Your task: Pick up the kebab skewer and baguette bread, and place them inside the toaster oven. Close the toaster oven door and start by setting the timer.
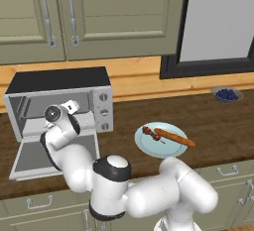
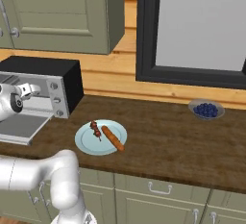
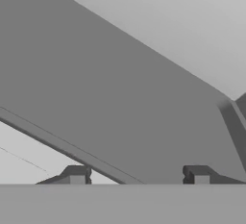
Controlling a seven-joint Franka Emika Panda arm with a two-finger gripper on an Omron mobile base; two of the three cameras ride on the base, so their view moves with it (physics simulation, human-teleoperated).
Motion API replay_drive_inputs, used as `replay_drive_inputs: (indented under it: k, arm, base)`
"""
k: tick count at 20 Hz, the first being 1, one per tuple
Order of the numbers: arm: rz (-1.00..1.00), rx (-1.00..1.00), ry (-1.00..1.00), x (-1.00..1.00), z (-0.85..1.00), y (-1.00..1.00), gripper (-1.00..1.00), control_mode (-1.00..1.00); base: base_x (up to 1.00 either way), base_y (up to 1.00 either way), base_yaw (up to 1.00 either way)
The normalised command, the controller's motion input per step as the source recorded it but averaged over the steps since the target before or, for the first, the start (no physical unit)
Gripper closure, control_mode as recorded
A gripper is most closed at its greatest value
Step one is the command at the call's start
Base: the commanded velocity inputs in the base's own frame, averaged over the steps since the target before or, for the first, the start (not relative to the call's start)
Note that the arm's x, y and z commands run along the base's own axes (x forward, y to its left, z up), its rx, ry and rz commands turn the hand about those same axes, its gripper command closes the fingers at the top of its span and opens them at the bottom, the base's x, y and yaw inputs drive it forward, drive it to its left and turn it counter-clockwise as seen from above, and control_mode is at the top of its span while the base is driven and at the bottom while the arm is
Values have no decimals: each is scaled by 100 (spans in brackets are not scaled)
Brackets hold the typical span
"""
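Oven door (image 1: pixel 54 158) down, oven (image 1: pixel 59 103) open and bare inside. Skewer (image 1: pixel 151 133) and bread (image 1: pixel 174 137) on plate (image 1: pixel 149 146) on worktop (image 1: pixel 218 126), not moved yet. Jaws apart, holding nothing, by oven mouth. Loading, shutting, timer left.

Robot body: white Franka arm (image 1: pixel 149 195), glossy rounded links.
Fat, smooth white shells; black bands at the joints, one dark collar under a domed white cap. End effector (image 3: pixel 139 176) carries two small dark grey, blocky finger tips (image 3: pixel 77 175).
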Motion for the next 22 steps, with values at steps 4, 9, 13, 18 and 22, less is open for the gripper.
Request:
replay_drive_inputs:
  k: [4,9,13,18,22]
  arm:
    - [2,0,-1,-1,0,0,100,-100]
    - [0,0,0,-42,0,0,100,-100]
    - [0,0,0,-76,0,0,100,-100]
    - [0,0,0,-93,-4,-5,100,-100]
    - [0,0,4,-88,-3,-9,100,-100]
  base:
    - [0,0,0]
    - [0,0,0]
    - [0,0,0]
    - [0,0,0]
    - [0,0,0]
